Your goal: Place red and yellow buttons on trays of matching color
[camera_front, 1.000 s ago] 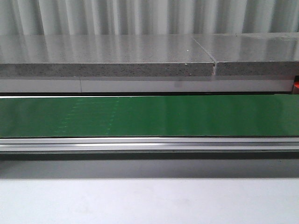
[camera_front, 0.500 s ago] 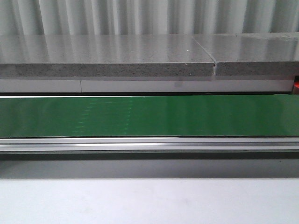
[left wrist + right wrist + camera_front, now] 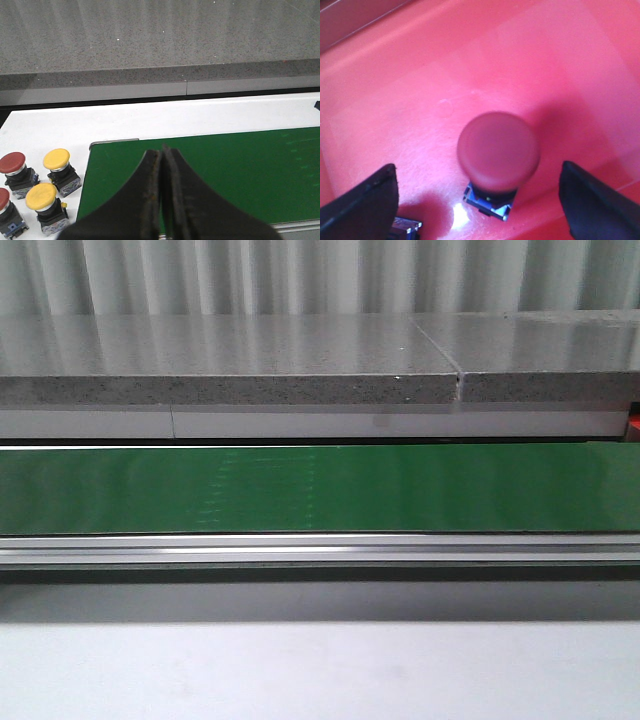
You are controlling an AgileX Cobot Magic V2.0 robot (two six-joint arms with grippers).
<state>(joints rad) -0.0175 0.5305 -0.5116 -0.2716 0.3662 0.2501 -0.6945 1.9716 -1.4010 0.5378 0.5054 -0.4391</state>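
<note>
four push buttons sit in a cluster on the white table surface (image 3: 45, 130) in the left wrist view, just off the end of the green conveyor belt (image 3: 225, 175): a red-capped button (image 3: 12, 163) with a yellow-capped button (image 3: 56, 159) beside it, a second yellow button (image 3: 41, 196) nearer the camera, and another red one (image 3: 3, 199) cut off by the picture's edge. each stands upright on a dark base, close to its neighbours but apart from the belt. the left gripper (image 3: 162, 200) hangs over the belt's end with its two dark fingers (image 3: 146, 200) pressed flat together and nothing between them.

over on the right, the wrist camera looks straight down into a red tray (image 3: 395, 75). one red button (image 3: 498, 150) stands upright on the tray floor, its blue-grey base just showing under the round cap. the right gripper (image 3: 480, 200) is spread wide, one finger (image 3: 362, 205) on each side of the button and both clear of it. a corner of another small part peeks out by one finger, too cropped to name.

from the front view the green belt, its aluminium rail (image 3: 320, 548) and a grey stone-like slab (image 3: 230, 390) behind it can be seen.
</note>
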